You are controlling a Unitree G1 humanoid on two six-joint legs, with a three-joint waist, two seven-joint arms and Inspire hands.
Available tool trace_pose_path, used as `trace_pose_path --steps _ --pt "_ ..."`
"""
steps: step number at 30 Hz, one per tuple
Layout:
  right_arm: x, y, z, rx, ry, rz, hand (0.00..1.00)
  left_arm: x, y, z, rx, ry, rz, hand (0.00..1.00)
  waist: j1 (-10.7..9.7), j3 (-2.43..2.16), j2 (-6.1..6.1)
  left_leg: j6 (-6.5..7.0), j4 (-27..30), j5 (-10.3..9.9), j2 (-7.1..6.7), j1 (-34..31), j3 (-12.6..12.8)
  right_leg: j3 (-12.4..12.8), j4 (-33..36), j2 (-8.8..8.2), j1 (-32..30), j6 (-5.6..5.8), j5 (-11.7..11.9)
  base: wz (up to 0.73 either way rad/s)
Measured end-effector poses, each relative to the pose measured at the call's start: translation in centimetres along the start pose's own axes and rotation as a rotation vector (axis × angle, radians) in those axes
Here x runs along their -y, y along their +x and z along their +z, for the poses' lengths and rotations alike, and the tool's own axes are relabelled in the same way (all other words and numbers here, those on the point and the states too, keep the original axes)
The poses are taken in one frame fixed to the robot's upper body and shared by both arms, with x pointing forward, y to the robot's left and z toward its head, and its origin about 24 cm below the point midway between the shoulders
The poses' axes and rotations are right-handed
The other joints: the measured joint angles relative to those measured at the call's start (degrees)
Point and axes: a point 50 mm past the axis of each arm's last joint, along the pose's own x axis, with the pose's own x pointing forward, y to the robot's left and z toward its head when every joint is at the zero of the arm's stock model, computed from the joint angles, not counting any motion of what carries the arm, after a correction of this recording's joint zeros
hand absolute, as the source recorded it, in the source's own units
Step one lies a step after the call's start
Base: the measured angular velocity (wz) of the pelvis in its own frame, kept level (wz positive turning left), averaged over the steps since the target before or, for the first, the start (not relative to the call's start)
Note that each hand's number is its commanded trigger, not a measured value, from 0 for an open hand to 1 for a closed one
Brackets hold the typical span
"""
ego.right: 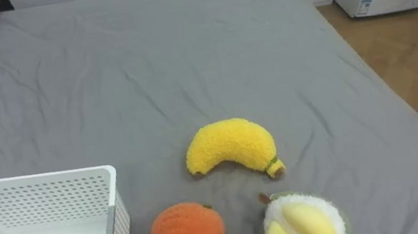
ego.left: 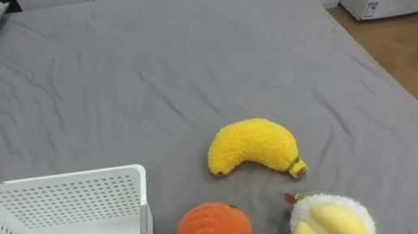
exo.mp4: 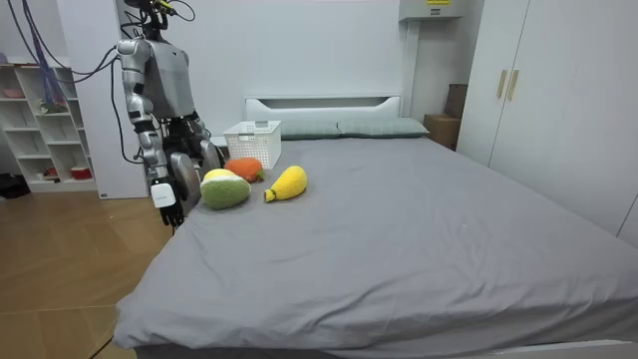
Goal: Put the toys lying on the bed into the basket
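In the left eye view a yellow plush banana (ego.left: 248, 149) is seen near the middle of the grey bed sheet (ego.left: 184, 55). Its long axis is laid from 10 o'clock to 4 o'clock, with the brown stem tip at the 4 o'clock end. At 7 o'clock from it a round orange plush fruit (ego.left: 213, 233) with a stitched smile is found, just beside the white perforated plastic basket (ego.left: 63, 185) at the view's 8 o'clock. At 5 o'clock from the banana a fuzzy white-and-green plush fruit (ego.left: 330, 221) with yellow segments is cut by the lower edge. All three toys are kept apart from one another and outside the basket; nothing is seen in the part of the basket that shows

In the right eye view the same layout is given, with the banana near the centre

In the room view the robot is seen standing at the bedside by the toys. Its right hand (exo.mp4: 167, 195) is seen hanging beside the mattress edge, near the white-and-green fruit; its left hand (exo.mp4: 204, 150) is held low near the basket. The right hand's fingers are open; whether the left hand's fingers are straight or curled cannot be told. The white-and-green fruit is judged the nearer reach for the right hand, and the orange fruit for the left
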Motion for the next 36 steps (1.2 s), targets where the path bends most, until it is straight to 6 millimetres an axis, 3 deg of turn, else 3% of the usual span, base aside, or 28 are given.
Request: trace_pose_path --steps 18,24,31,36 --pt "0.1 0.0 -0.2 -0.007 0.058 -0.034 0.0 0.0 0.1 0.1 -0.01 0.0 -0.013 0.0 0.0 0.16 0.2 -0.01 0.0 0.0 0.17 -0.1 0.0 0.0 0.1 -0.01 -0.2 -0.01 0.0 0.0" --pt "1.0 -0.1 -0.3 -0.013 0.211 -0.106 0.0 -0.3 0.1 0.0 -0.008 -0.02 -0.014 0.0 -0.5 0.11 -0.35 0.01 -0.1 0.0 0.04 0.3 -0.1 0.0 0.2 -0.04 0.0 0.01 0.0 0.0" --pt "4.9 -0.5 0.8 0.035 0.434 -0.286 0.0 -2.3 0.5 -0.7 -0.044 -0.13 0.031 0.0 -1.8 0.07 -1.83 0.03 0.0 0.0 0.03 0.4 0.4 0.3 0.5 -0.07 -0.3 0.0 -0.1 -0.03" --pt "8.4 -1.5 4.6 0.182 0.481 -0.44 0.0 -3.2 0.6 -1.1 -0.048 -0.129 0.054 0.0 -2.1 0.16 -2.46 0.02 0.0 0.0 0.0 0.5 0.6 0.6 1.1 0.06 -0.5 -0.02 -0.2 -0.02"
